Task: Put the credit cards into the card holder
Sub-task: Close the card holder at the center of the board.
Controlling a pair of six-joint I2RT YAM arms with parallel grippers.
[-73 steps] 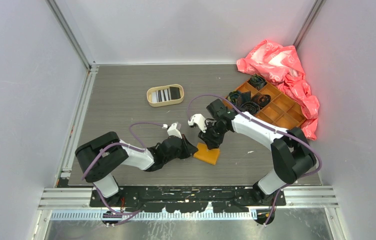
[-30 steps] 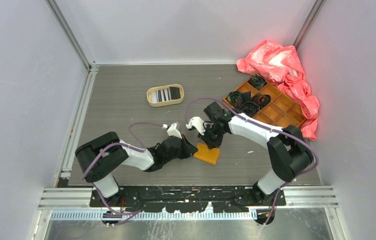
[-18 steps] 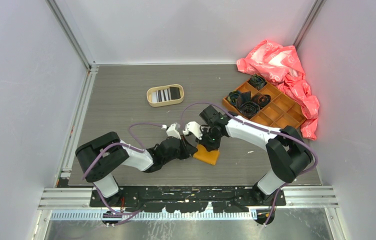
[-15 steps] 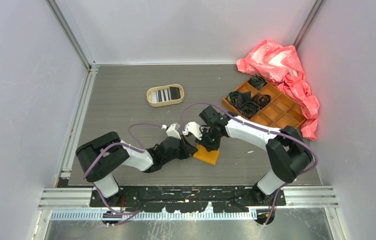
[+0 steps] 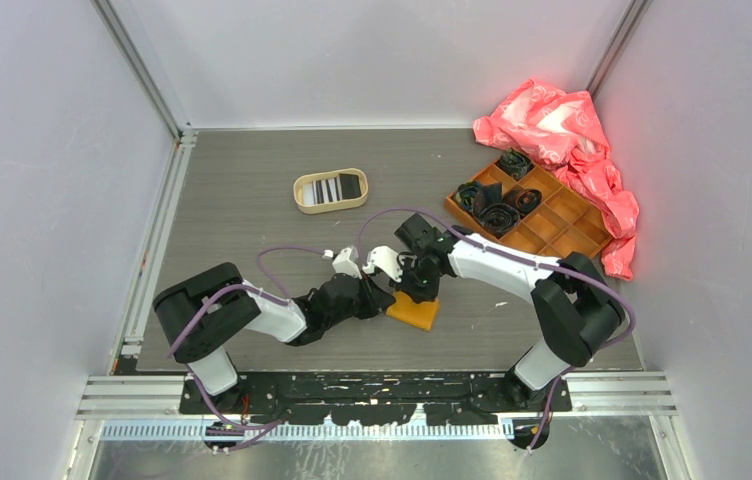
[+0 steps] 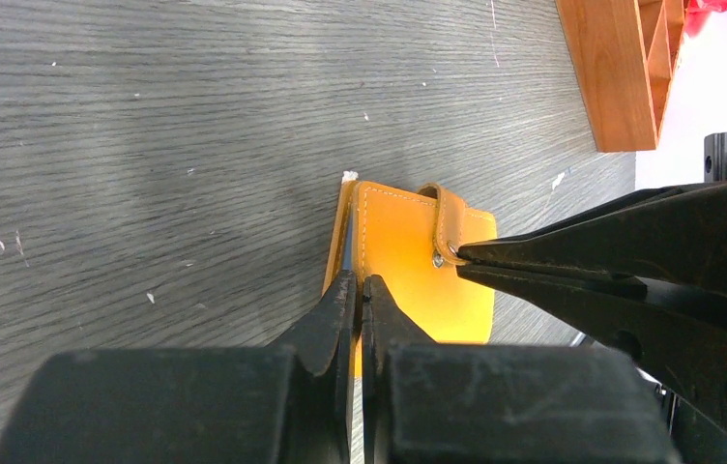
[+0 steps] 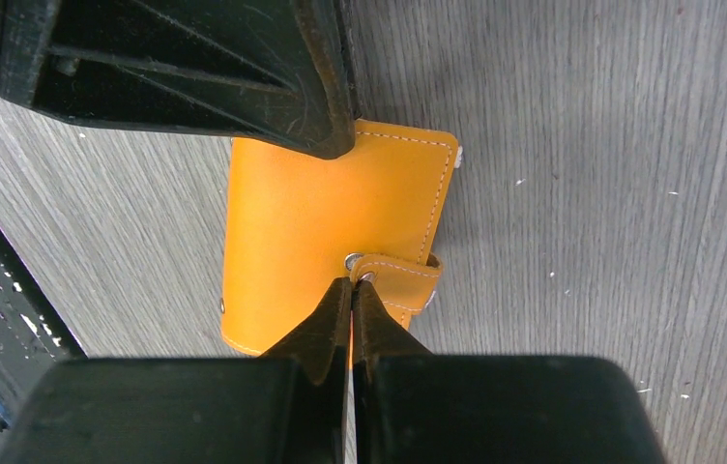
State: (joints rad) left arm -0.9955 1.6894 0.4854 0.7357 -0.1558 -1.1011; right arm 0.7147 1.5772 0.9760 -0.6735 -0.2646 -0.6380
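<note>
The orange card holder [image 5: 415, 311] lies folded on the table between both arms, its snap tab [image 7: 398, 275] wrapped over one edge. My left gripper [image 6: 360, 281] is shut, its tips pinching the holder's [image 6: 408, 261] long edge. A pale thin edge [image 6: 347, 227] shows between the flaps there. My right gripper [image 7: 351, 283] is shut too, with its tips touching the snap end of the tab on the holder [image 7: 311, 222]. A striped credit card [image 5: 323, 190] and a black one [image 5: 350, 185] lie in the oval tan tray [image 5: 331, 207] further back.
An orange compartmented box [image 5: 552, 222] holding black coiled items stands at the back right, with a crumpled pink plastic bag [image 5: 562, 125] behind it. The box's corner [image 6: 621, 77] shows in the left wrist view. The two grippers sit close together over the holder.
My right gripper has moved down and closed, bringing its shut tips onto the snap tab. The left arm and the holder have stayed put.
</note>
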